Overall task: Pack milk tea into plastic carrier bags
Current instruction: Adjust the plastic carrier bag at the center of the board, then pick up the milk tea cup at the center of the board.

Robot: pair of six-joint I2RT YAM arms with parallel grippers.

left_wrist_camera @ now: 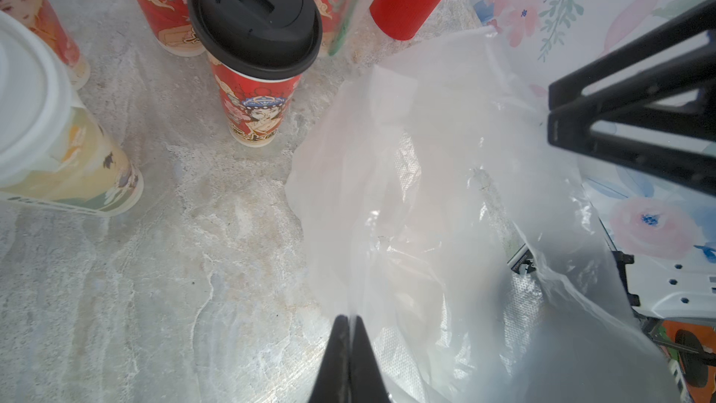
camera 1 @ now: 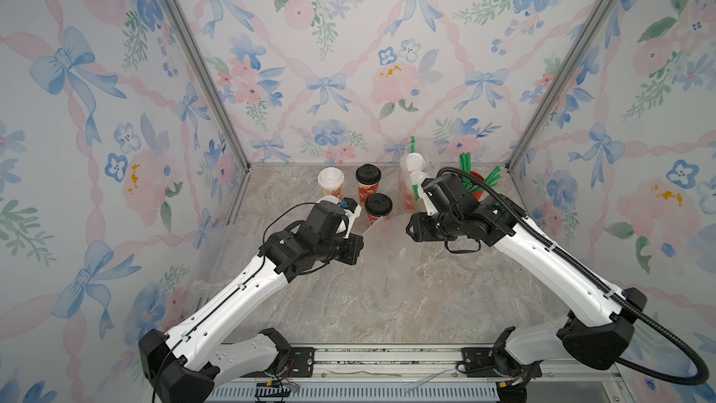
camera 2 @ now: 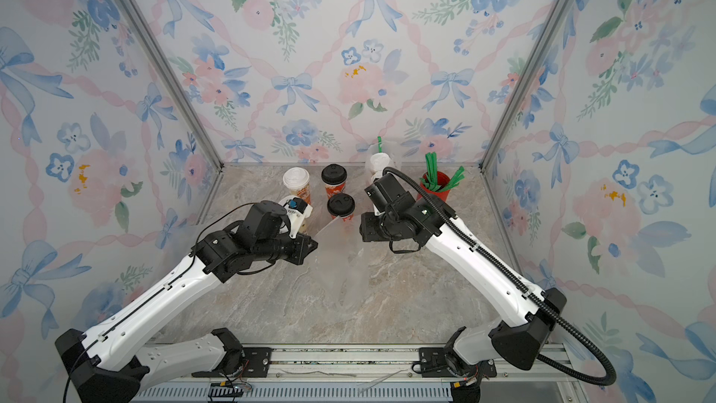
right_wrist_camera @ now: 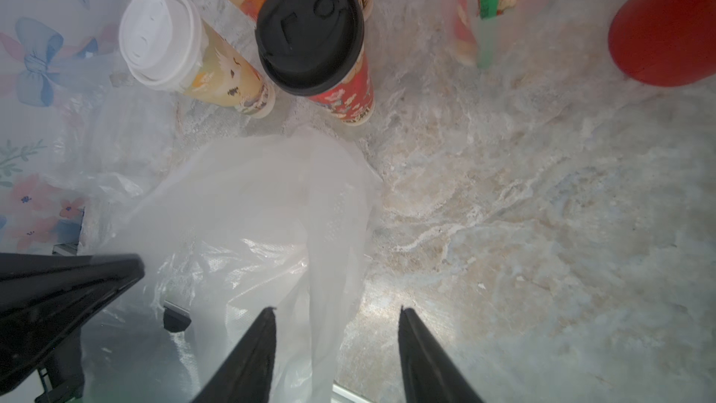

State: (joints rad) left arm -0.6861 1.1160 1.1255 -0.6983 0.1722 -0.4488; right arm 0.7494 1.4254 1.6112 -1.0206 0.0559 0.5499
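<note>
The left gripper (left_wrist_camera: 348,323) is pinched together on the rim of a clear plastic carrier bag (left_wrist_camera: 426,188) slumped open on the marble tabletop (camera 1: 310,304). The right gripper (right_wrist_camera: 337,312) has its jaws apart, with a fold of the bag's opposite edge between them. Just beyond the bag's far edge stand a black-lidded red cup (camera 1: 377,205) and a cream white-lidded cup (right_wrist_camera: 162,36). A second bag (camera 1: 407,191) holding 2 white-lidded cups stands by the back wall (camera 1: 348,71) beside the red cup of straws (camera 1: 478,184), and open marble runs from the bag to the front rail (camera 1: 387,356).
</note>
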